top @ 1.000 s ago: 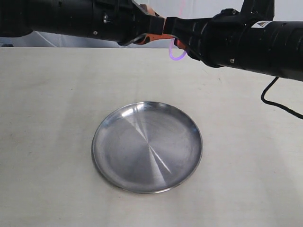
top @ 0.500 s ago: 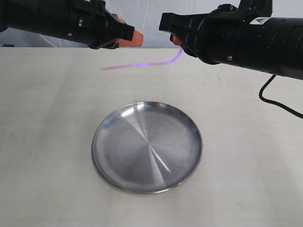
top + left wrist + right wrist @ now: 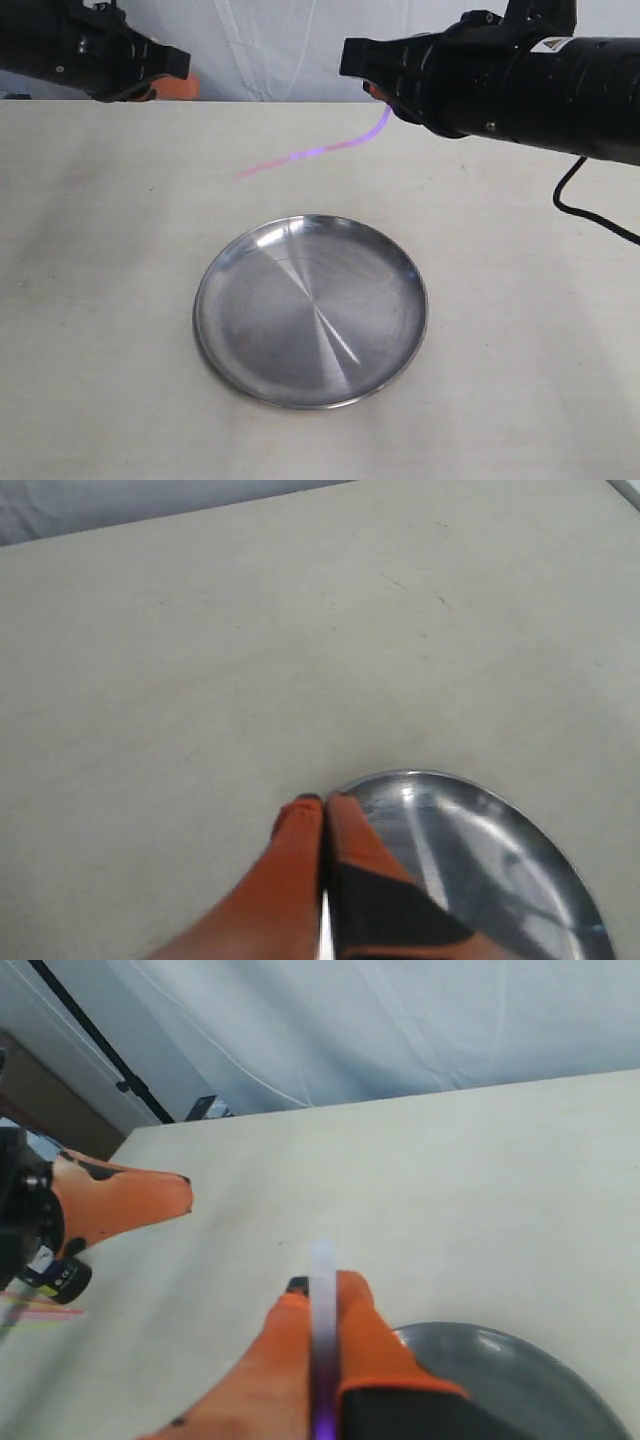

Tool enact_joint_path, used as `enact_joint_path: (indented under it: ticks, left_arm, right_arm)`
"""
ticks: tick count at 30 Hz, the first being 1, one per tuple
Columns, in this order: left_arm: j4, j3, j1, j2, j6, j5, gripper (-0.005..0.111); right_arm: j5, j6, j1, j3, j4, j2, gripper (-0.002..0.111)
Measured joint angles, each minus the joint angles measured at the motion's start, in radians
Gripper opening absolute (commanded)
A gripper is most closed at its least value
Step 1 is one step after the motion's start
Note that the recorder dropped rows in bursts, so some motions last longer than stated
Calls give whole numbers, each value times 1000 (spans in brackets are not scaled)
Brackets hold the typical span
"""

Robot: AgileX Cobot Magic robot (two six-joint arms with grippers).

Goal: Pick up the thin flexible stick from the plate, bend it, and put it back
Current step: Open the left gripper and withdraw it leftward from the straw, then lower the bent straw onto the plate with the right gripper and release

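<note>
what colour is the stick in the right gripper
The stick is pink, turning purple near the right gripper; clearest in exterior view.

right pincer (image 3: 322, 1286) gripping stick (image 3: 322, 1345), plate (image 3: 525, 1380) nearby

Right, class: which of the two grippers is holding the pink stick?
The right gripper; the thin flexible stick juts from between its closed jaws. The left gripper is shut on nothing.

Soft, even light; the plate (image 3: 250, 330) shows bright radial glare, and the thin flexible stick (image 3: 310, 152) looks blurred.
</note>
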Motion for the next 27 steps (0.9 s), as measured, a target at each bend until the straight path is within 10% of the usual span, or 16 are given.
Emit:
enact_joint_path:
  ticks: [20,27]
  left_arm:
    - [-284,430,43,-481,249,-66,0]
    - [-286,543,43,-685,252,-54,0]
  right_arm:
    - [71,-12,-37,0,-71,283,-1]
    - [73,-14,-37,-2,-123,297,44]
